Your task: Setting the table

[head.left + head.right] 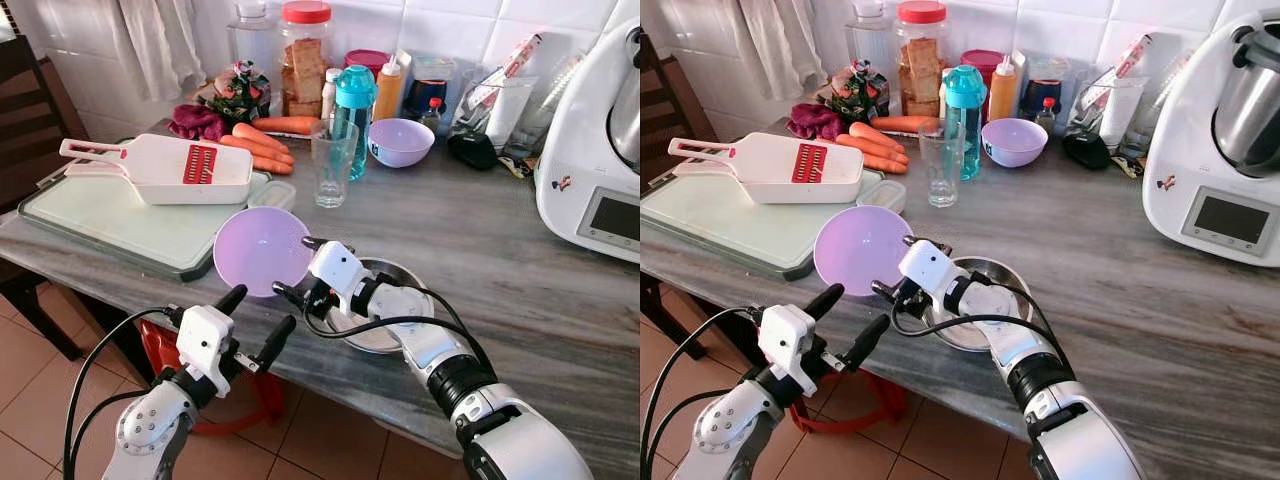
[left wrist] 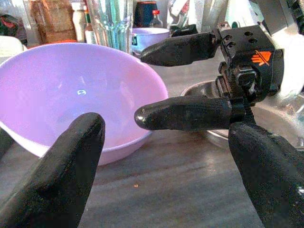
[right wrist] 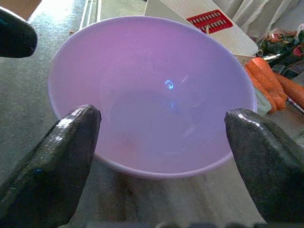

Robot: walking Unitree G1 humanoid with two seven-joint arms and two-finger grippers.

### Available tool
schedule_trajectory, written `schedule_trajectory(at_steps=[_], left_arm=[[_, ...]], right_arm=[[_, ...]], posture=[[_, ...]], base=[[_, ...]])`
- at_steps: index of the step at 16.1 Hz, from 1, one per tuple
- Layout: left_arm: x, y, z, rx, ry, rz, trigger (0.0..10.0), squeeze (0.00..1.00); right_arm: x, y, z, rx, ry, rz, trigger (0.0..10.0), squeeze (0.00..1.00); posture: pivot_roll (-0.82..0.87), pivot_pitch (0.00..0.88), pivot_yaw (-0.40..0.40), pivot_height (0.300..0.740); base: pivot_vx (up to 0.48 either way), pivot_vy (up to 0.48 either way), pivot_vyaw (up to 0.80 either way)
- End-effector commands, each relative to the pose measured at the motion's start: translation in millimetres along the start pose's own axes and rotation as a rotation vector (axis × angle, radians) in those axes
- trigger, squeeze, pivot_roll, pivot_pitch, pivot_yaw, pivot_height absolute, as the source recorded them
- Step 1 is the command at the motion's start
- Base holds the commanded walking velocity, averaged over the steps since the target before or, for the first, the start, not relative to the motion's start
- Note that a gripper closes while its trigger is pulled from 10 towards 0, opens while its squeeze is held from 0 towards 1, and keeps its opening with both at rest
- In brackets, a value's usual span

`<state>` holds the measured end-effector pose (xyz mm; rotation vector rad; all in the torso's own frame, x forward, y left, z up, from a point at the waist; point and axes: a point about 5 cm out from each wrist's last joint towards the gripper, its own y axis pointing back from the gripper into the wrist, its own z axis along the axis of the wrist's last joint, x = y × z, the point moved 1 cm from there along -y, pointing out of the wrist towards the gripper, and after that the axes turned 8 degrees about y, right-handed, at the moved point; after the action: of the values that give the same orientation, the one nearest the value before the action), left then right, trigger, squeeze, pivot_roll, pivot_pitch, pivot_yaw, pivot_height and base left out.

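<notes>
Lilac bowl [image 1: 262, 250] before spread-fingered right end effector [image 1: 297, 270], left end effector [image 1: 257, 318] likewise released.

Carrots [image 1: 262, 142] behind white slicer [image 1: 165, 167] (on cutting board [image 1: 110, 218]); kitchen machine [image 1: 592, 160] far right.

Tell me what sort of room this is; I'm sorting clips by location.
Most likely a home kitchen: a grey stone counter against a white tiled wall, with carrots beside a cutting board, jars and bottles at the back, and a food processor. The right gripper reaches toward a purple bowl.
</notes>
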<state>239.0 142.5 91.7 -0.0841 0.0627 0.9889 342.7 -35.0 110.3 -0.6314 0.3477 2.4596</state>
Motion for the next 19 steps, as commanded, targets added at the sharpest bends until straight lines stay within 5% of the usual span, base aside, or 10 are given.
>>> schedule_trajectory(at_steps=[1, 8, 12, 15, 19], left_arm=[[-0.5, -2.7, 3.0, -0.007, -0.014, -0.004, 10.0, 0.00], [0.6, -5.1, 2.2, -0.012, -0.014, -0.003, 10.0, 0.00], [1.0, -7.1, 2.0, -0.018, -0.016, 0.002, 10.0, 0.00], [3.2, -8.0, 3.0, -0.027, -0.019, 0.015, 10.0, 0.00], [4.9, -9.4, 3.5, -0.036, -0.016, 0.021, 10.0, 0.00]], right_arm=[[-11.9, -3.5, 9.8, -0.023, 0.012, -0.032, 10.0, 0.99], [-44.7, -0.9, 52.9, -0.207, -0.025, -0.203, 10.0, 1.00], [-63.5, 20.6, 67.4, -0.253, -0.027, -0.366, 10.0, 1.00], [-78.7, 57.8, 55.0, -0.116, -0.001, -0.591, 10.0, 1.00], [-71.0, 96.4, 26.8, 0.065, -0.047, -0.688, 10.0, 1.00]], posture=[[0.11, 0.013, -0.015, 0.740], [0.11, 0.000, -0.017, 0.740], [0.11, 0.000, -0.024, 0.740], [0.10, 0.000, -0.028, 0.740], [0.09, 0.000, -0.035, 0.740]], base=[[0.000, 0.000, 0.00], [0.000, 0.000, 0.00], [0.000, 0.000, 0.00], [0.000, 0.000, 0.00], [0.000, 0.000, 0.00]])
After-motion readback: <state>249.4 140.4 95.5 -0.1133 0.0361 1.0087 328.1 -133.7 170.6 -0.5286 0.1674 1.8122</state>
